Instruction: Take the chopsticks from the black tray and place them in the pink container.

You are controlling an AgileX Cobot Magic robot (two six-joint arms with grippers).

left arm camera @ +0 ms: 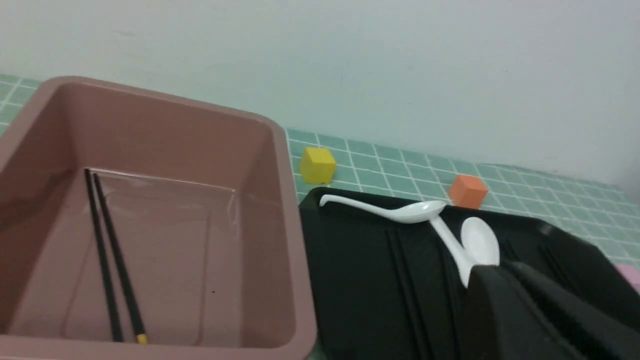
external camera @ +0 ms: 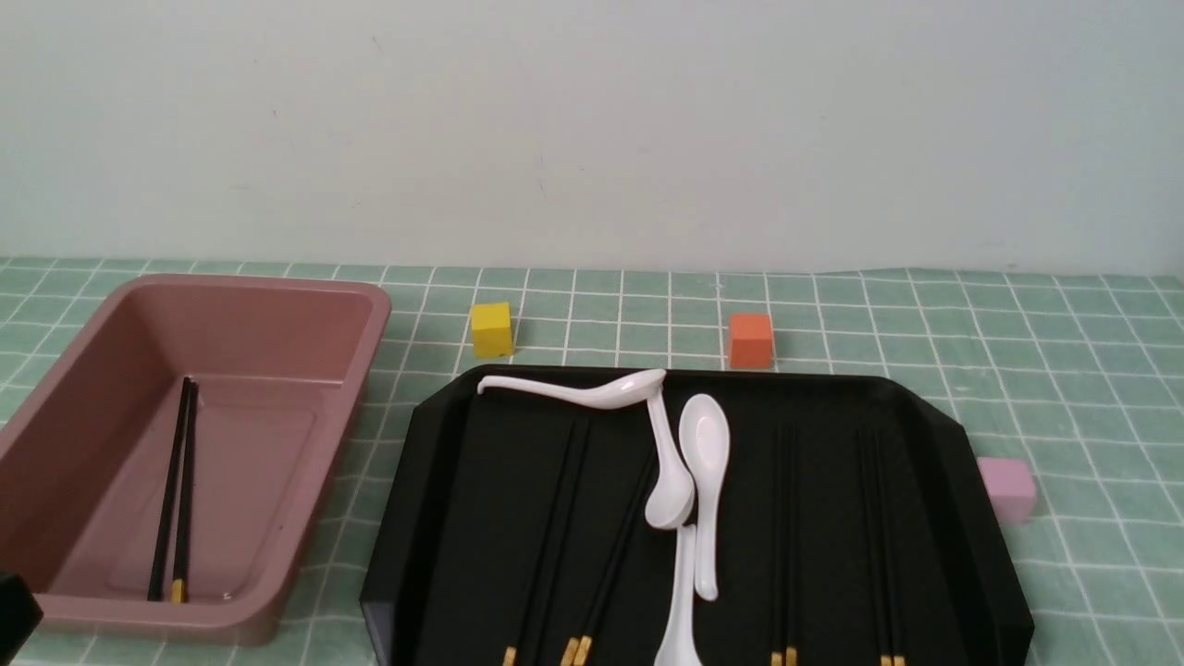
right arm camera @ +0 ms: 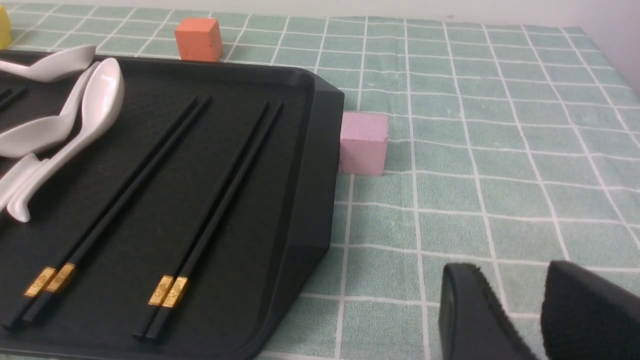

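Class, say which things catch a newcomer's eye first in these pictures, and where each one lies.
The glossy white spoons stand out first, bunched around the middle of the wide black tray. Next comes the deep pink tub left of the tray, with two dark chopsticks inside. Beyond the tray, a yellow cube and an orange cube glow against the green cloth.
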